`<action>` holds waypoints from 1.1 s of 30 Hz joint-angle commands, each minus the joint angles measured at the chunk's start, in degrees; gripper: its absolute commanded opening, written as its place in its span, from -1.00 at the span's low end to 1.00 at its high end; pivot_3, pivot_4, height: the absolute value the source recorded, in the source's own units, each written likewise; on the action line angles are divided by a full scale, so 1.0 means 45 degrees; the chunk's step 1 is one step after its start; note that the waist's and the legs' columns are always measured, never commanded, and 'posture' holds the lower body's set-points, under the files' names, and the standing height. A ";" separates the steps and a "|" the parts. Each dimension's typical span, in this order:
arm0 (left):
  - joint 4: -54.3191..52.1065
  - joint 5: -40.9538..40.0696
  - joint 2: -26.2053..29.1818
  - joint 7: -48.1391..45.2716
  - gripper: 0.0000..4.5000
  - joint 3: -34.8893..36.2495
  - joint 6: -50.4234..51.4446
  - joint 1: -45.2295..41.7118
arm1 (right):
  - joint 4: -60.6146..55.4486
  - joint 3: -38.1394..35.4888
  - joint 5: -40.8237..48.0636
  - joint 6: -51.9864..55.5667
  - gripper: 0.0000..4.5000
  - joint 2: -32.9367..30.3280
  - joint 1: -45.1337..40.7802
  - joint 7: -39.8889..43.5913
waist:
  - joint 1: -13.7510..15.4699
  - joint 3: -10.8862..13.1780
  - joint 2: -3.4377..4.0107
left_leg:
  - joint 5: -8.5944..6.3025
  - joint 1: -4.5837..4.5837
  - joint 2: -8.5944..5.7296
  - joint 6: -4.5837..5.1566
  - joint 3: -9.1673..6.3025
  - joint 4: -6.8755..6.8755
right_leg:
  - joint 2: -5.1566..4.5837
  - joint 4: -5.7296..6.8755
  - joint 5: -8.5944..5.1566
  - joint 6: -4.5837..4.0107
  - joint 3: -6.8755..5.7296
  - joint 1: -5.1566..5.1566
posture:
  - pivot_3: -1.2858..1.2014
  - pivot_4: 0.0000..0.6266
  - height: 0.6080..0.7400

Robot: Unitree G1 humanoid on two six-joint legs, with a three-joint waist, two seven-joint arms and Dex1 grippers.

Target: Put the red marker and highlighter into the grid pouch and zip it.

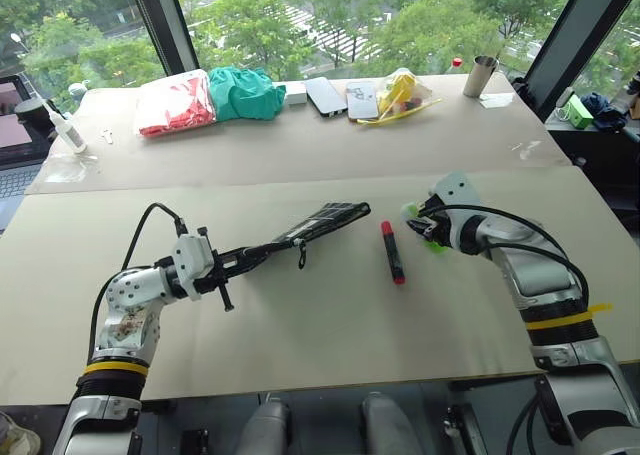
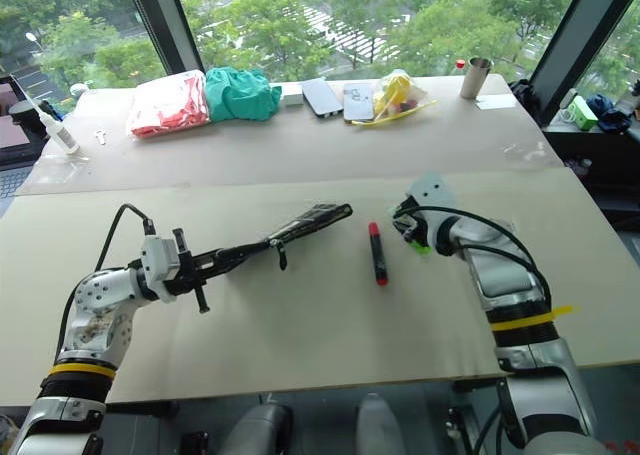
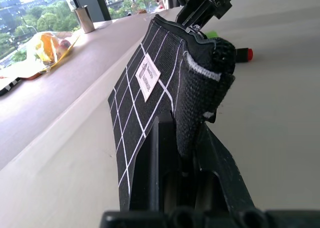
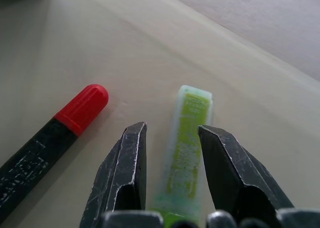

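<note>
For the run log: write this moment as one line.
left pincer: shut on pouch, held off table | right pincer: open, straddling highlighter on table | marker: on table, loose

black grid pouch (image 1: 325,221) lifted off the table, tilted. red marker (image 1: 392,252) lies flat just beside it; lime-green highlighter (image 4: 187,143) lies flat beyond the marker.
</note>
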 commanded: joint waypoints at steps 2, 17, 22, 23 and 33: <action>-0.0092 -0.0207 -0.0005 -0.0040 -1.00 0.0326 -0.0238 0.0081 | -0.0879 -0.0318 0.0089 0.0487 0.47 -0.0312 -0.0259 0.0105 | -0.0003 0.0000 0.0000 | 0.0000 0.0000 0.0000 0.0000 0.0000 0.0000 | 0.0000 0.0000 0.0000 0.0000 0.0000 0.0000 | 0.03 -0.52 1.00; -0.0030 -0.0164 0.0006 -0.0076 -1.00 0.0318 -0.0327 0.0072 | 0.1440 -0.0336 -0.0278 0.0701 0.98 0.0114 -0.0237 -0.0618 | -0.0011 -0.0001 -0.0001 | 0.0000 0.0008 0.0000 0.0000 0.0005 0.0000 | -0.0001 0.0002 0.0000 0.0000 0.0003 0.0003 | 0.03 -0.52 1.00; -0.0055 -0.0147 0.0023 -0.0034 -1.00 0.0347 -0.0340 0.0066 | 0.1610 -0.0581 0.0188 0.1753 0.64 0.0396 0.0023 -0.0318 | 0.0001 -0.0003 -0.0003 | 0.0000 0.0034 0.0004 0.0000 0.0004 0.0000 | 0.0002 0.0004 0.0000 0.0000 0.0001 0.0032 | 0.03 -0.52 1.00; -0.0067 -0.0149 0.0029 -0.0024 -1.00 0.0357 -0.0341 0.0073 | 0.1590 -0.0705 0.0331 0.1936 0.49 0.0436 0.0053 -0.0287 | 0.0005 -0.0004 -0.0004 | 0.0000 0.0036 0.0004 0.0000 0.0004 0.0000 | 0.0002 0.0004 0.0000 0.0000 0.0001 0.0036 | 0.03 -0.52 1.00; -0.0218 -0.0126 0.0028 0.0008 -1.00 0.0405 -0.0315 0.0151 | 0.1433 -0.0894 0.0634 0.2114 -0.54 0.0285 -0.0036 -0.0120 | 0.0103 -0.0006 -0.0007 | -0.0001 0.0033 0.0004 0.0002 0.0002 0.0001 | 0.0001 0.0003 0.0000 0.0000 -0.0002 0.0034 | 0.03 -0.52 1.00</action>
